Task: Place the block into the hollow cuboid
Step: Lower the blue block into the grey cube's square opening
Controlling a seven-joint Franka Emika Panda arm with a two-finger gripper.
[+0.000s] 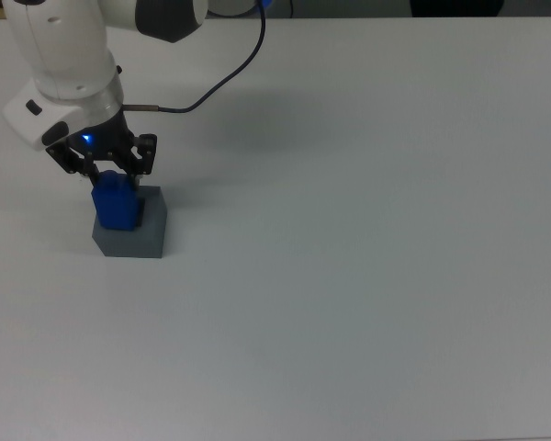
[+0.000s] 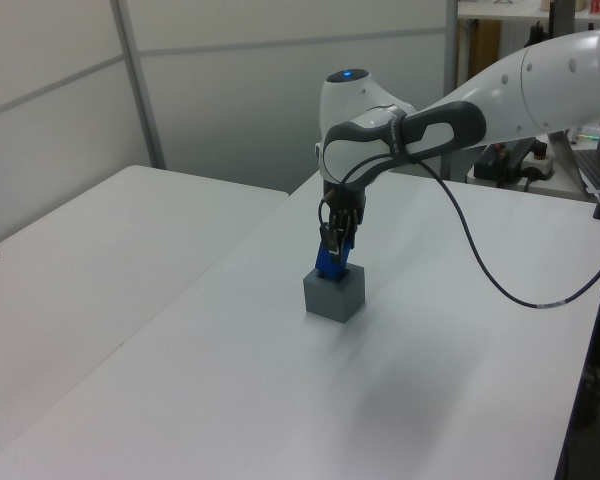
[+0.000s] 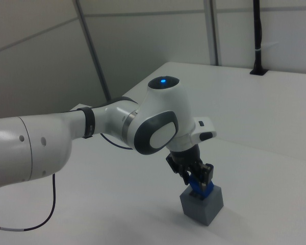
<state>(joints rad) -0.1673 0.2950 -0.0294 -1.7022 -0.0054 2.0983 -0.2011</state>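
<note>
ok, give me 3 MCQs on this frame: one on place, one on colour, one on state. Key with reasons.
1. In the top view, where is the hollow cuboid?
A. the top view's left
B. centre
C. the top view's right

2. What colour is the block?
A. red
B. blue
C. yellow

3. How does the block stand?
A. flat on the table, away from the cuboid
B. lifted high above the cuboid
C. lower end in the cuboid's top, upper part sticking out, claw at its top

Key: 1 A, it sits near the top view's left edge. 2 B, bright blue in all views. 3 C, the left view shows it rising from the grey top.
</note>
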